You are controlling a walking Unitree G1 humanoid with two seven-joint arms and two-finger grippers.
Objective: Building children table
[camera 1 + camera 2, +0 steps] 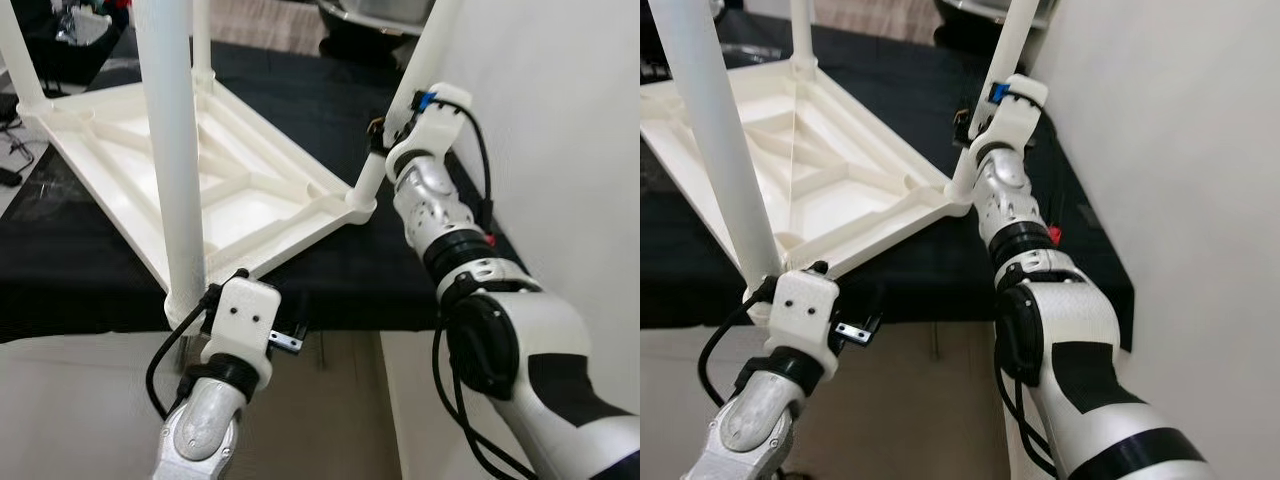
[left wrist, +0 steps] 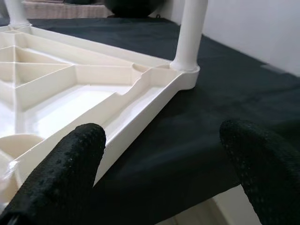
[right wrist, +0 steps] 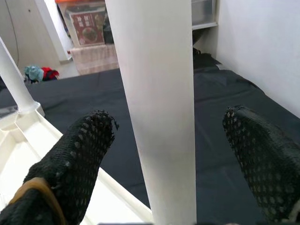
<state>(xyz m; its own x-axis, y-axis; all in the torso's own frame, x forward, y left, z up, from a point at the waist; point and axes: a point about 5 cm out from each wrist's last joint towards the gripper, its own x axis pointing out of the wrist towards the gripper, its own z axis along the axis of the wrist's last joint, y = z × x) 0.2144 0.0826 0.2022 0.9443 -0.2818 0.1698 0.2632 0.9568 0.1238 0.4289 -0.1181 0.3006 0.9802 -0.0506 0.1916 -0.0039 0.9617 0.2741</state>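
White leg [image 3: 157, 108] stands between right end effector's [image 3: 171, 154] wide-spread fingers [image 3: 77, 159].

Tabletop [image 1: 210, 190] and legs [image 1: 172, 150]: smooth white plastic, slight gloss (ribbed underside). Black cloth [image 1: 330, 270] matt. Gripper fingers [image 2: 70, 159] black, pebbled rubbery texture; arm casings [image 1: 435, 200] shiny silver metal.

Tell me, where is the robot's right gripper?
The right gripper is up at the white table leg on the robot's right, open with a finger on each side of it, above the black-covered surface.
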